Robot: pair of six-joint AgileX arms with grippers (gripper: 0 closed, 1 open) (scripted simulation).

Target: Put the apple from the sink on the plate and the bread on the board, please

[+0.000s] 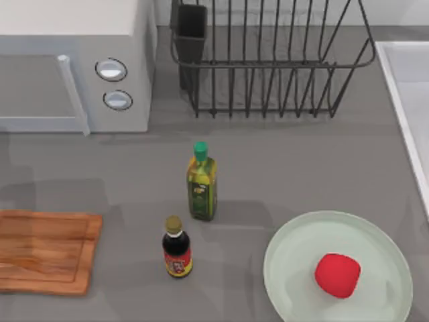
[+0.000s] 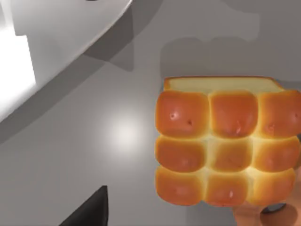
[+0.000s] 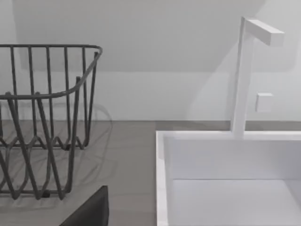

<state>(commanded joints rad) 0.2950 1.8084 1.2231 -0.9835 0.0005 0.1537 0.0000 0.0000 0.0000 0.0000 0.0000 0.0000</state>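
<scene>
Though small, bright red apple (image 1: 338, 274)

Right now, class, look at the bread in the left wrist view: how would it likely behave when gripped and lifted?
The bread looks like a soft scored bun, so it would probably dent if squeezed hard. Its flat pale cut side suggests it would sit still, not roll. It seems light for its bulk, though its deep grooves may let a segment tear.
</scene>
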